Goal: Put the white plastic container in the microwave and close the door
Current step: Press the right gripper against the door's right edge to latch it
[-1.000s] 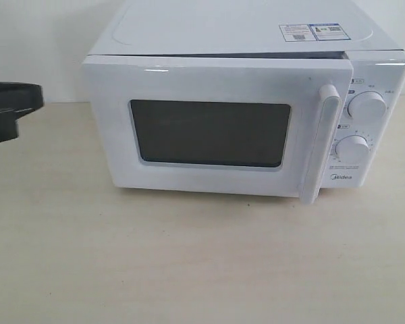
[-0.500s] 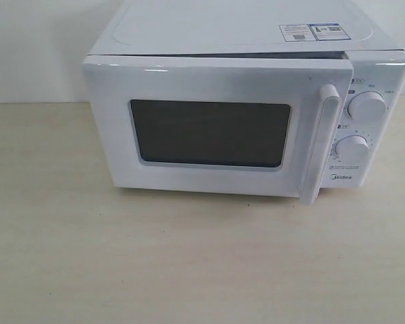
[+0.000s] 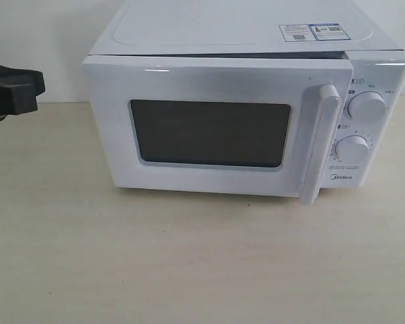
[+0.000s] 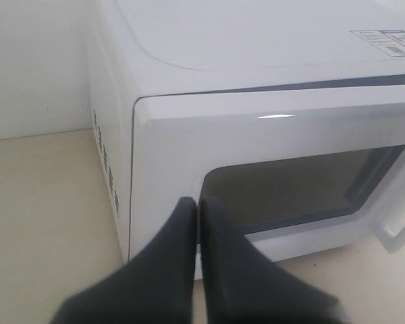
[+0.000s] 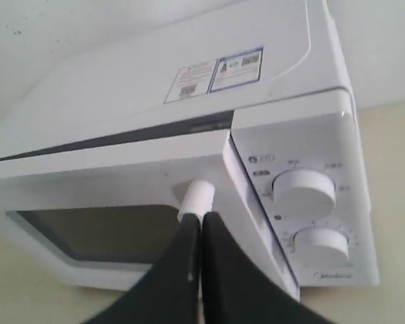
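Pale wood-grain table [image 3: 189, 270] against a plain white wall [image 3: 27, 40]. A white microwave [image 3: 243, 27] sits on it, facing the camera, with two round dials [image 3: 366, 106] on its right side.

Its door [image 3: 209, 81] is swung almost closed. A dark gap runs along the top edge, and the side with the upright handle [image 3: 324, 142] stands slightly forward of the dial panel, so the door does not look latched.

The container is nowhere on the table. The dark window [image 3: 209, 133] shows nothing, so whether the container is inside cannot be told.

The left gripper [image 4: 198, 202] has its two black fingers pressed together, holding nothing. It hovers off the microwave's front left corner, clear of the door. The right gripper [image 5: 201, 219] is likewise closed and empty. It points at the top of the handle, apparently near it, though contact cannot be judged.

The step in hand looks like seating the door. The closed right fingers would do best to press flat on the door face beside the handle, straight toward the oven. A steady push should work until the gap disappears, without sliding the whole microwave backward.
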`<state>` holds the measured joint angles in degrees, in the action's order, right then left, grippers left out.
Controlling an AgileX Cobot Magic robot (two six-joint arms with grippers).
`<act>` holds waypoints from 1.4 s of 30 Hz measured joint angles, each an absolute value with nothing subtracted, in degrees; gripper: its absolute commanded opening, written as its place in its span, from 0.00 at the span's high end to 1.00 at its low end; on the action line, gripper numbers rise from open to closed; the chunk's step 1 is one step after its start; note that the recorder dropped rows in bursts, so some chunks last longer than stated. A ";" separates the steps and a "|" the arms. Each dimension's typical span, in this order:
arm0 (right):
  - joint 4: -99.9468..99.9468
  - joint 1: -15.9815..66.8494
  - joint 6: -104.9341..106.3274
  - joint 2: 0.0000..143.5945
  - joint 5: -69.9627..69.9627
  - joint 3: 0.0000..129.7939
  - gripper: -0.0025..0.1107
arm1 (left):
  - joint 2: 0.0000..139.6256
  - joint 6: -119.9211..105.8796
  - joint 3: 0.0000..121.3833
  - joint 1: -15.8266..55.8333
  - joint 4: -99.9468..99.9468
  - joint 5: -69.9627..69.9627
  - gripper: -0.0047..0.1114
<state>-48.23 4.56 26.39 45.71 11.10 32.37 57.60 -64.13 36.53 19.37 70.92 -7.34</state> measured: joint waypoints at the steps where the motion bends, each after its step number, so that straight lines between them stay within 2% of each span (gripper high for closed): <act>1: -51.30 4.56 27.49 48.33 12.66 32.37 0.98 | 57.60 -64.13 36.53 19.37 70.92 -7.34 0.92; 3: -56.20 5.84 34.44 52.54 14.23 32.37 0.98 | 57.60 -64.13 36.53 19.37 70.92 -7.34 0.92; 6: -65.97 13.64 53.16 56.89 12.66 32.37 0.98 | 57.60 -64.13 36.53 19.37 70.92 -7.34 0.92; 11: -69.98 27.20 62.78 58.91 -7.06 32.37 0.98 | 57.60 -64.13 36.53 19.37 70.92 -8.80 0.92; 15: -67.53 33.18 62.51 61.78 -17.05 32.52 0.98 | 57.60 -64.13 36.53 19.37 70.92 -9.46 0.92; 30: -65.26 34.34 58.71 79.85 -26.84 43.04 0.98 | 57.60 -64.13 36.53 19.37 70.92 -9.60 0.92; 42: -65.26 34.82 58.59 85.65 -27.86 46.74 0.98 | 57.60 -64.13 36.53 19.37 70.92 -9.60 0.92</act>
<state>-65.26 34.82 58.59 85.65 -27.86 46.74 57.60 -64.13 36.53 19.37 70.92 -9.60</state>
